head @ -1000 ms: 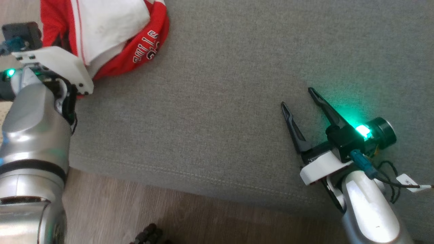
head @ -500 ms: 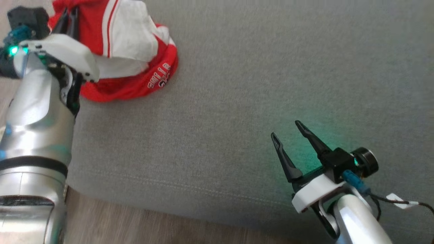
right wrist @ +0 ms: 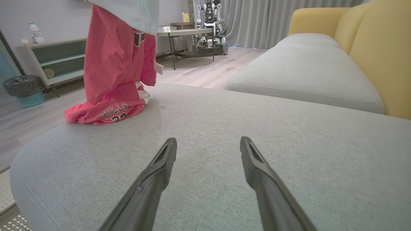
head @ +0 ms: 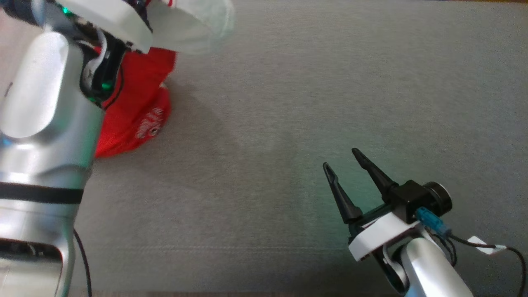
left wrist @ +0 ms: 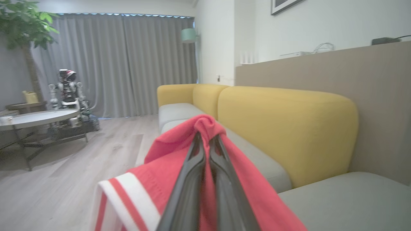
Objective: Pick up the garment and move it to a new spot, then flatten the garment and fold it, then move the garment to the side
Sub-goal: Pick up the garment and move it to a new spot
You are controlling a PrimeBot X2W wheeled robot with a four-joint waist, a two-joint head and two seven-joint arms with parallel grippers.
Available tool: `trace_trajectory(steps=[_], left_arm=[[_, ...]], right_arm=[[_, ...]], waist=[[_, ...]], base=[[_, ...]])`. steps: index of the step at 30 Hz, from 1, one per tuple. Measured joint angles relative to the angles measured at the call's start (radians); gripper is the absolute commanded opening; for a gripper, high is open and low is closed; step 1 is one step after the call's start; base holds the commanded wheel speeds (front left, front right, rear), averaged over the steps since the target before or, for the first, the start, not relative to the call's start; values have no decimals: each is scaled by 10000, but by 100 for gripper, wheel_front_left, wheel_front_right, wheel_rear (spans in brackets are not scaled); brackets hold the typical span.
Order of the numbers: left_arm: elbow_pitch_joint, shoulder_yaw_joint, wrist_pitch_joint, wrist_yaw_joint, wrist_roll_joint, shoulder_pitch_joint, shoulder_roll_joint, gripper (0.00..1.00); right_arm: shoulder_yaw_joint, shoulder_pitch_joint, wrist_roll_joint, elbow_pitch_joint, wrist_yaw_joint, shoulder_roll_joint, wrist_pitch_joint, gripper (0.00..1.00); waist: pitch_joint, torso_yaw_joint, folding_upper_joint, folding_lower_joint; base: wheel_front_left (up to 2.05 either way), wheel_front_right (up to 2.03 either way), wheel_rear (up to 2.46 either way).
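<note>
At the upper left of the head view, the red-and-white Bulls jersey (head: 136, 111) hangs from the left gripper (left wrist: 207, 136). Its lower part is pooled on the grey sofa cushion (head: 288, 103), close to that cushion's left edge. In the left wrist view the two dark fingers are pressed together on a bunched peak of red fabric, which drapes down both sides of them.

The jersey looks light, limp and somewhat slick, and not at all fragile. It should sag and swing from any single hold, and a pinch on a loose fold like this one may creep. A firmer hold would likely be at a sewn edge (the striped trim (left wrist: 128, 199) at the lower left of the left wrist view is one candidate). Two spread holds along a shoulder line or hem should let it open flat.

The left forearm (head: 45, 103) climbs the left edge of the head view, with its wrist raised well above the cushion. Its fingers point roughly level toward the yellow backrest (left wrist: 289, 128). The right gripper (head: 340, 159) comes in from the lower right, angled up and leftward. It sits low over bare cushion, fingers spread wide with nothing between them, well apart from the jersey.
</note>
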Motion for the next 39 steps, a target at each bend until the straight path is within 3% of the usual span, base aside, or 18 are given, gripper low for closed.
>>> trace_trajectory(steps=[8,14,20,27,28,29,34,39], left_arm=[[-2265,-370,955,6,-562,13,71,0],[-2704,-1072,1344,29,-324,21,-207,0],[-1645,-2027,1294,111,278,36,-742,0],[522,-2614,336,219,1047,-26,-1076,0],[738,-2671,176,236,1057,-37,-1172,24],[932,-2821,58,234,1112,-79,-1250,100],[1258,-3239,-729,186,1258,-334,-1576,100],[437,-3185,-1177,428,1168,-274,-1743,100]], right_arm=[[276,-204,274,-213,0,0,0,100],[606,-615,621,-454,0,0,0,100],[986,-980,963,-834,0,0,0,100],[1149,-1708,1386,-1315,0,0,0,100],[1151,-1706,1396,-1358,0,4,0,100],[1141,-1705,1396,-1367,0,2,0,100],[918,-1707,1352,-1275,0,8,0,100],[765,-1689,945,-1043,0,13,0,100]], waist=[[199,-1573,0,0],[644,-2842,0,0],[1574,-3857,0,0],[3088,-4662,0,1],[3285,-4745,0,1],[3466,-4816,0,1],[3880,-4826,0,2],[3549,-4384,0,2]], base=[[0,0,0],[0,0,0],[0,0,0],[0,0,0],[0,0,0],[0,0,0],[0,0,0],[0,0,0]])
